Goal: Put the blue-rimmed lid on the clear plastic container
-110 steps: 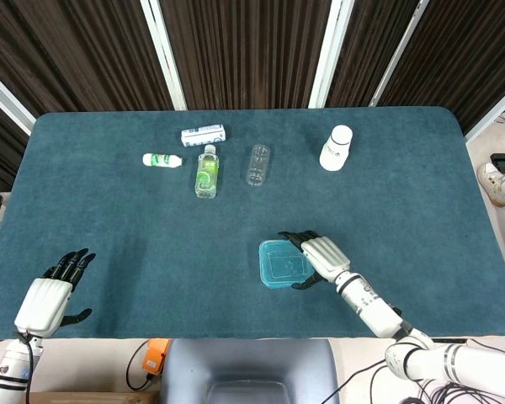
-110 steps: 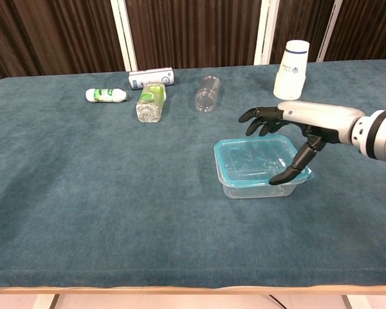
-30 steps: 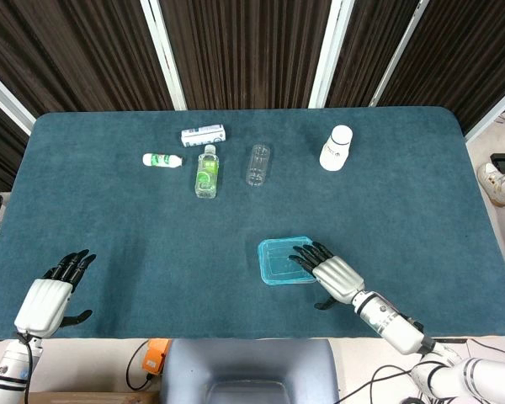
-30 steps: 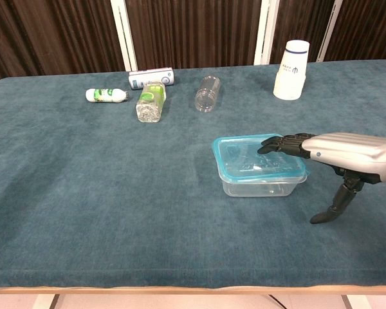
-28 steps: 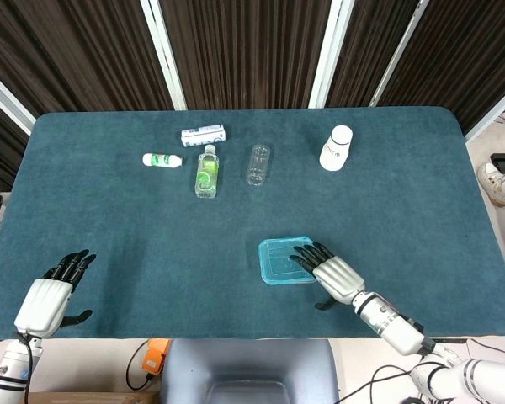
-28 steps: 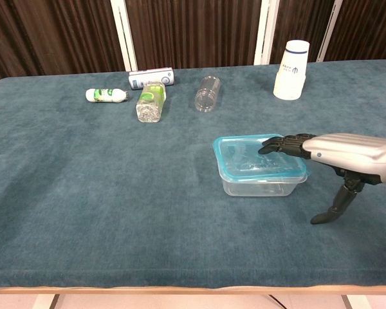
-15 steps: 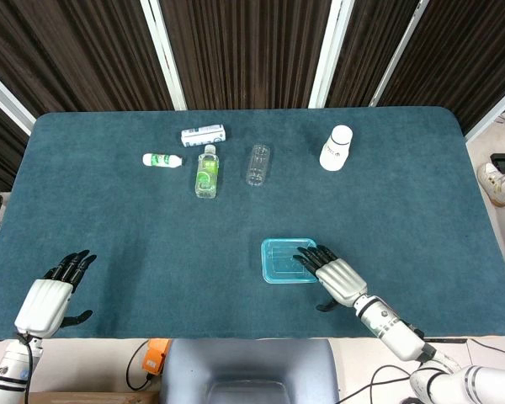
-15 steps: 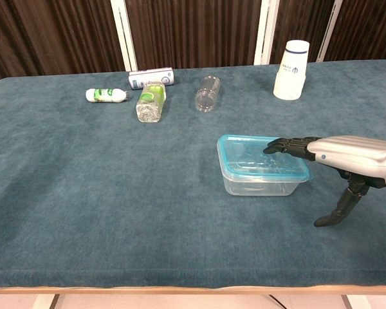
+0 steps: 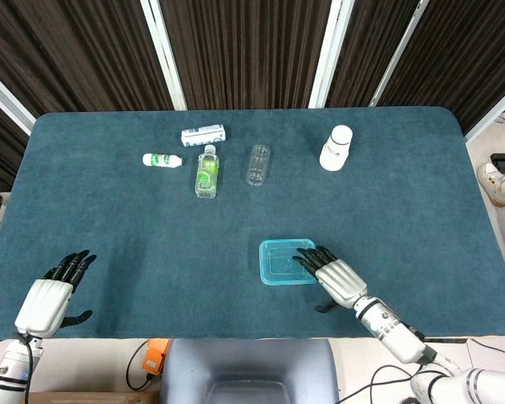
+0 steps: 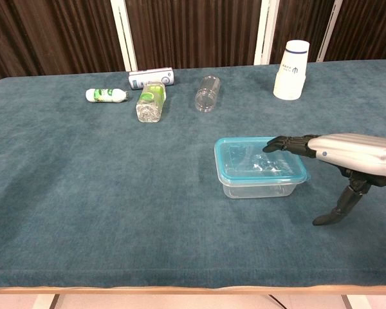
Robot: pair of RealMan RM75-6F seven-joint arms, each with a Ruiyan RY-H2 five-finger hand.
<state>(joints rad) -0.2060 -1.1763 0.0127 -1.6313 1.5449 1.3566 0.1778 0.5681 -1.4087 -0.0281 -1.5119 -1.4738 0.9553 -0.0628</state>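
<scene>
The clear plastic container point(image 10: 260, 185) stands on the teal table with the blue-rimmed lid point(image 10: 254, 161) lying flat on top of it; in the head view the lid point(image 9: 282, 262) shows near the front middle. My right hand point(image 10: 347, 154) is stretched flat at the container's right side, its fingertips point(image 10: 278, 143) over the lid's right edge, thumb pointing down beside the box. The same right hand point(image 9: 337, 276) holds nothing. My left hand point(image 9: 49, 299) rests open at the table's front left corner, far from the container.
A white bottle point(image 9: 337, 147) stands at the back right. A clear empty bottle point(image 9: 257, 164), a green-labelled bottle point(image 9: 206, 171), a small white-green bottle point(image 9: 162, 160) and a lying can point(image 9: 203, 135) sit at the back middle and left.
My right hand has let go of the lid and drawn back toward the front right. Lid and container shifted slightly; the lid lies level on the container. The left hand is still.
</scene>
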